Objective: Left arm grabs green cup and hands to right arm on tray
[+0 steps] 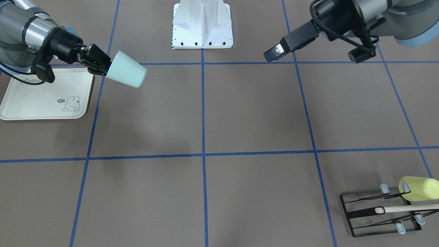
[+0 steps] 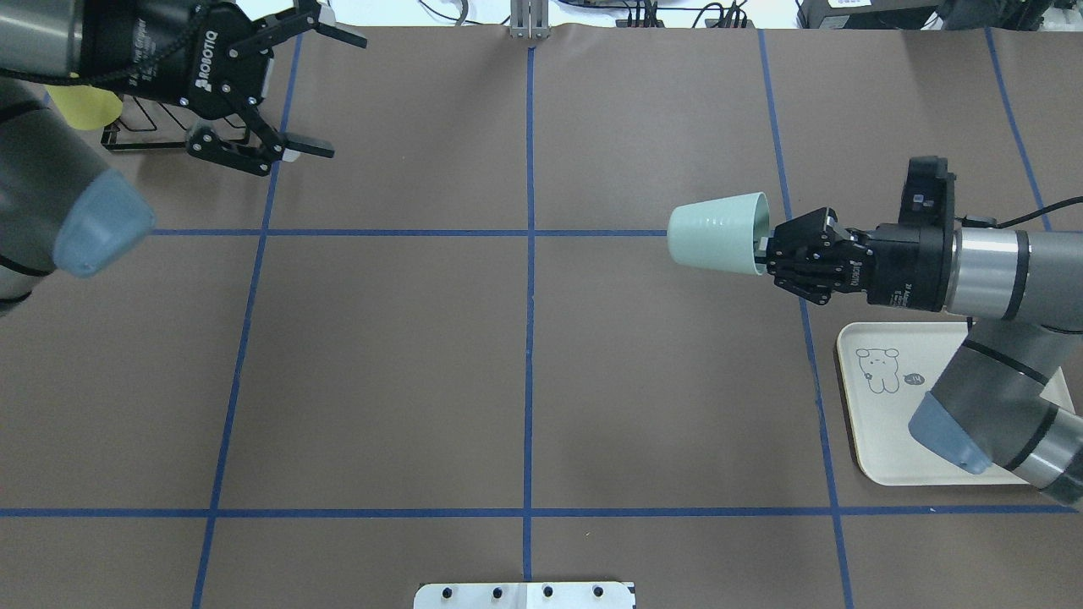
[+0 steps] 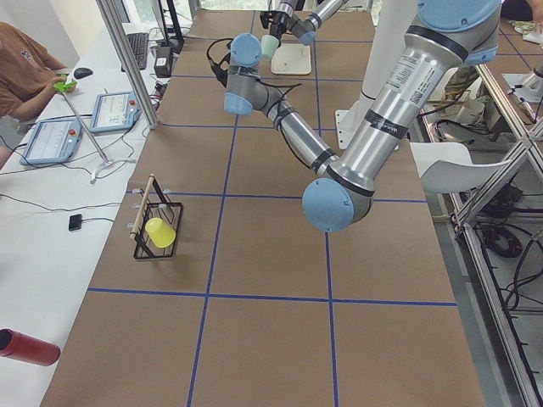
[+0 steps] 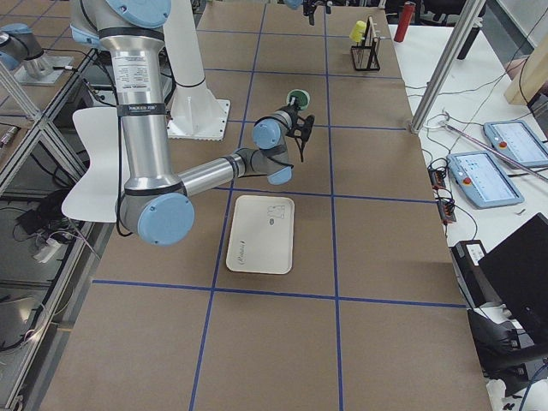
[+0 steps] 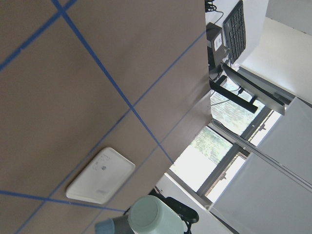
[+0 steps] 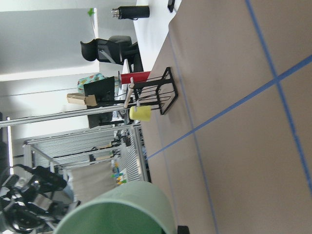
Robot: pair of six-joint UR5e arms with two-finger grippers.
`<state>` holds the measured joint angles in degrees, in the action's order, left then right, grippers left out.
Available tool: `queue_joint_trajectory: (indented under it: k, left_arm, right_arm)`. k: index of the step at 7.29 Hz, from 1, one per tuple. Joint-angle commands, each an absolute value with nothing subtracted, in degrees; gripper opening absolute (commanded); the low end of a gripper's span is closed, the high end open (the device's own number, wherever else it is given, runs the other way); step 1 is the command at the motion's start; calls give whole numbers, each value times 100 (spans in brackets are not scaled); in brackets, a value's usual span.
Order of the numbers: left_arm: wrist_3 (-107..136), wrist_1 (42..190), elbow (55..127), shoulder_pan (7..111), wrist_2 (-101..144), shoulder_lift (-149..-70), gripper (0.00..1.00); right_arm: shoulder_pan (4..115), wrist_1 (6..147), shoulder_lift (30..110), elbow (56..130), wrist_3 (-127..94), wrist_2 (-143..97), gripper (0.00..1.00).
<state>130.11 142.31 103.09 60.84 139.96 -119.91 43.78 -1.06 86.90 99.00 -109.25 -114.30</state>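
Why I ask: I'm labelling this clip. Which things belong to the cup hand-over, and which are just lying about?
Job in hand:
green cup, held by the right gripper
left gripper, open
tray

Lying about:
yellow-green cup
wire rack under it

We read "ROBOTIQ" in white on the black body of the left gripper (image 2: pixel 334 95), overhead view; the smaller line beside it is illegible. The tray (image 1: pixel 41 106) has script reading "Rabbi…", the rest hidden behind the right arm (image 1: pixel 20 31). There is a "hi" in a speech bubble (image 1: pixel 61 101) beside the drawn rabbit (image 1: pixel 71 104). White print on the right gripper (image 2: pixel 764 248) is too small for us to read.
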Motion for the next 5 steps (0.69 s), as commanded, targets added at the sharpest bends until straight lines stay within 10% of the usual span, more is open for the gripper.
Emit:
queue_joint_trajectory:
  k: [1,5]
  left_arm:
    - [11319,12654,10301,6451,14186,-11945,100]
    - [10038,11639,10283,6706,13897,-11663,100]
  right_arm:
    - [5293,1301,9228,9923,-9648,-12708,0]
    - [6100,4928,9246,10376,-7379,-13545,0]
